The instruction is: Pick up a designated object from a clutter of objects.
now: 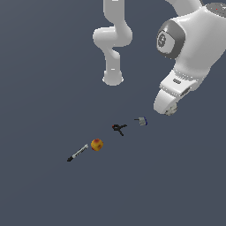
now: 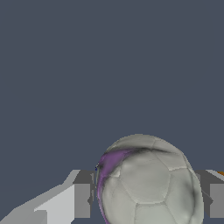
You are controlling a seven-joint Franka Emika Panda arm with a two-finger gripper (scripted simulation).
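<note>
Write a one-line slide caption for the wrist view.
White panelled ball with a purple patch sits between the fingers above the plain grey floor.

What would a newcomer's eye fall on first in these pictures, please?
In the wrist view, the white ball with a purple patch fills the space between the hand's fingers. In the exterior view, the big white arm looms at upper right, and the orange-red ball glows amid tiny clutter.

Wide bare floor [image 1: 53, 66] all round. Standing in a loose diagonal line: pen-like stick [image 1: 77, 152], orange-red ball [image 1: 97, 144] just beside it, clamp [image 1: 118, 128], grey-blue piece [image 1: 141, 121]. Passable gaps between the last three. Arm base [image 1: 113, 78] behind.
</note>
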